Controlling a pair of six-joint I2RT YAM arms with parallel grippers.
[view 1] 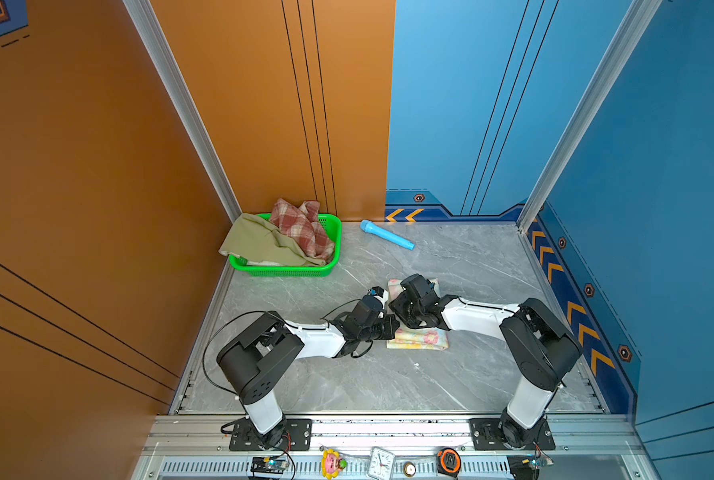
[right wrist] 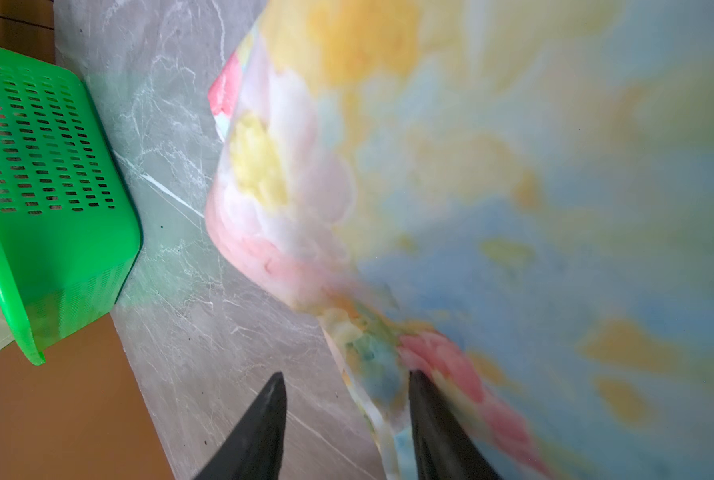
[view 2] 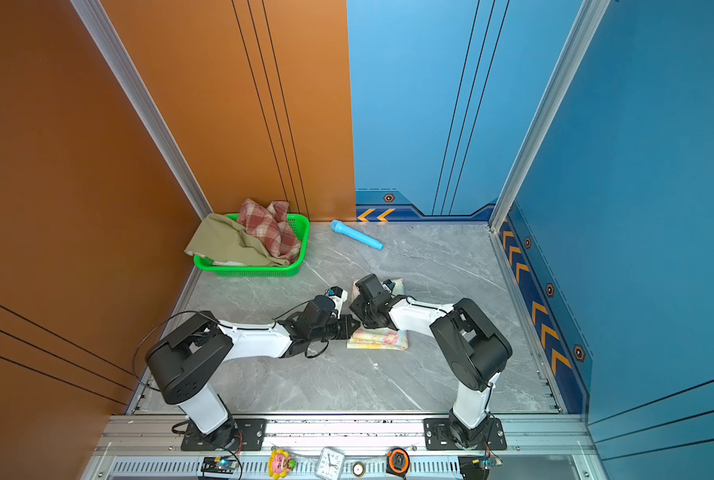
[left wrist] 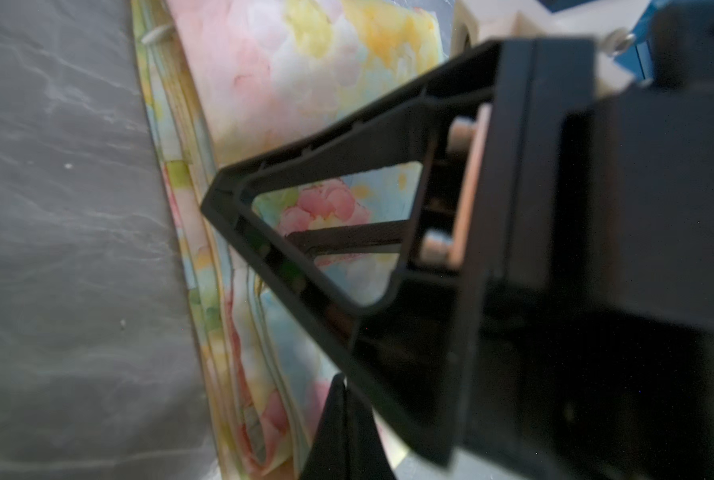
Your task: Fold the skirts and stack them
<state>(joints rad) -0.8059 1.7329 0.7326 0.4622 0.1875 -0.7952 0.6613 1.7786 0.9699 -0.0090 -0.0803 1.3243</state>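
The left gripper (left wrist: pixel 340 399) has its fingers together, the tips resting at the edge of the floral skirt (left wrist: pixel 263 83); whether any cloth is pinched between them I cannot tell. The right gripper (right wrist: pixel 347 378) is just across from it, almost touching. Its jaws stand apart and straddle the skirt's edge, one finger over the bare table (view 1: pixel 347 374), the other against the cloth.

The floral skirt lies directly under both grippers as a flat, layered rectangle, so this one looks folded or nearly so. It should handle as light, limp cloth. The layers will likely slip over each other and over the smooth table, and a pinch on the top layer alone would peel the fold open. The better hold is at the edge or a corner, taking every layer at once.

Well beyond the left gripper, in the far corner, stands the green basket (view 1: pixel 288 272). The olive skirt (view 1: pixel 259 243) is draped over its rim and the plaid skirt (view 1: pixel 301 226) is bunched beside it. Both are crumpled and unfolded, and a hem or waistband would be the place to take them. Beyond the right gripper, near the back wall, lies a light-blue tube (view 1: pixel 386 235).
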